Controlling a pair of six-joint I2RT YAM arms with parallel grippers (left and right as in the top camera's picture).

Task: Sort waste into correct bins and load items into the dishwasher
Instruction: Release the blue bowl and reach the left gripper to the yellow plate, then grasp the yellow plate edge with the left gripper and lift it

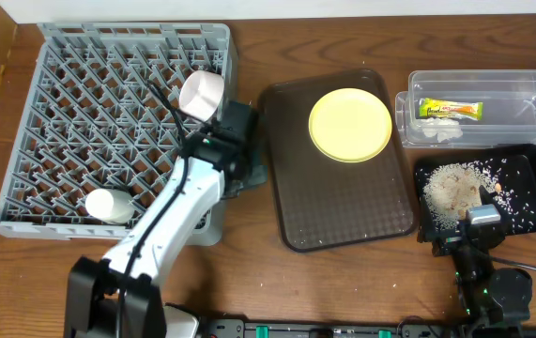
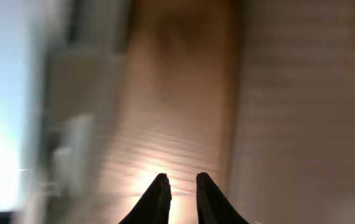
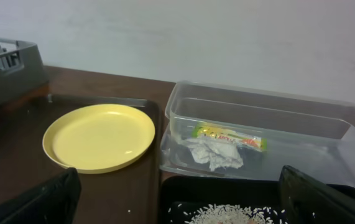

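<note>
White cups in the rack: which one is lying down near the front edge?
The white cup at the middle of the grey rack's front edge, lying on its side. The other cup sits at the rack's right side, its open mouth showing, beside the left arm's wrist.

**Left wrist view: a blurred close-up**

The picture is heavily smeared — little can be made out. At the near edge two dark fingertips (image 2: 158,198) of the left gripper (image 2: 182,200) rise side by side, a narrow gap between them, nothing visible in it. Beyond them lies a ribbed brown surface (image 2: 177,112), streaked by the blur. To the left stands a pale grey shape (image 2: 71,106) — indistinct — with a bright bluish-white patch (image 2: 0,93) at the far left edge.
</note>
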